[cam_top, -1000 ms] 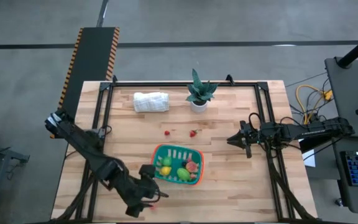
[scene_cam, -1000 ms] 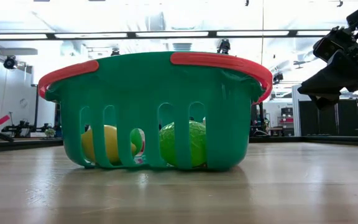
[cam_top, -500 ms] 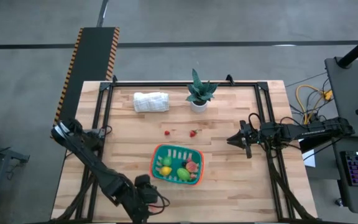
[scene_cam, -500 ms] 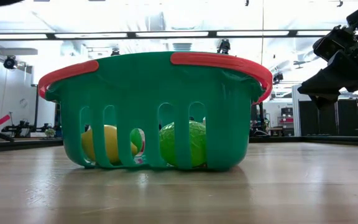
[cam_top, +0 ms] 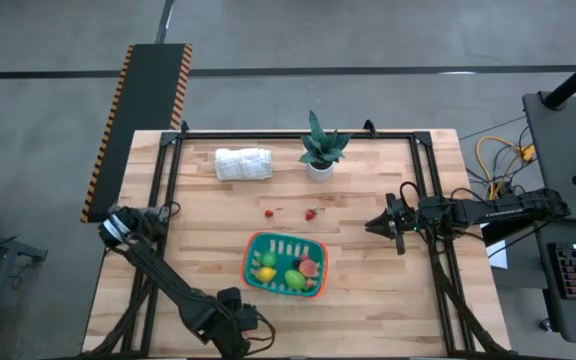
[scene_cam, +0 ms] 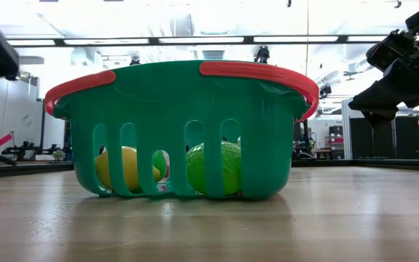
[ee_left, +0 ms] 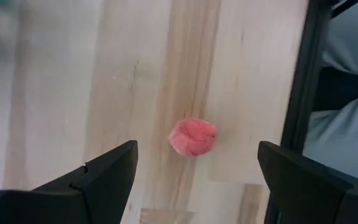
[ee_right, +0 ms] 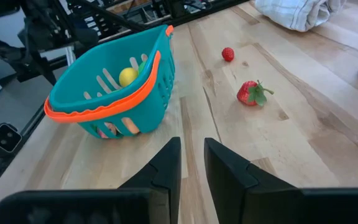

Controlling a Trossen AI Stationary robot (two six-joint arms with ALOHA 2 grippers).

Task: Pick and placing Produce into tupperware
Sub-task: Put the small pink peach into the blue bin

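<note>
The teal tupperware [cam_top: 251,262] with an orange-red rim stands near the table's middle, toward the near edge. It holds yellow [cam_top: 267,262], green [cam_top: 295,281] and orange-pink [cam_top: 311,268] produce. My left gripper [cam_top: 240,337] is open at the table's near edge, its fingers on either side of a small pink-red berry [ee_left: 192,137] that lies on the wood without touching them. A strawberry [cam_top: 310,214] and a small red berry [cam_top: 268,212] lie on the table beyond the tupperware. My right gripper [cam_top: 373,225] hovers shut and empty to the tupperware's right.
A rolled white cloth [cam_top: 243,163] and a potted green plant [cam_top: 320,150] stand at the far side. The table's black frame rail [ee_left: 303,93] runs close beside the pink-red berry at the near edge. Bare wood lies between the tupperware and my right gripper.
My left gripper has gone from beside the tupperware's near left corner toward the table's near edge, and now stands over the pink-red berry there. The arm has swung with it. My right arm has kept still.
</note>
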